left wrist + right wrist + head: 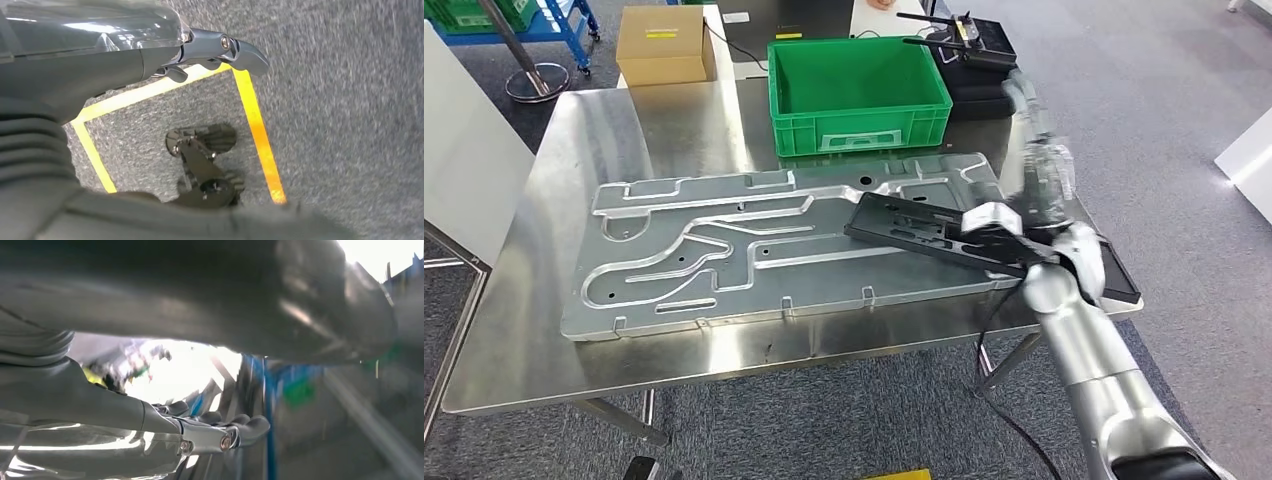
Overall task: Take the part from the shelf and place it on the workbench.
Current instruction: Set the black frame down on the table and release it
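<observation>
So the right hand is open by the black part's near-right end, holding nothing. The long flat black part stretches away from the fingers toward the left, lying at a slant across the right end of the big silver stamped panel on the steel workbench. Can't tell whether the part is fully resting on the panel or tipped up a bit at one end (the hand end looks slightly raised). Beyond the fingers, further back on the bench, sits a green crate, and past that a cardboard box. A black tray-like thing pokes out under the wrist, at the bench's right edge.

The right wrist view is mostly blur; you see the thumb and dark fingers with the robot's own hand just over them.

The left hand hangs over grey carpet with yellow floor tape, fingers loosely curled, holding nothing.
</observation>
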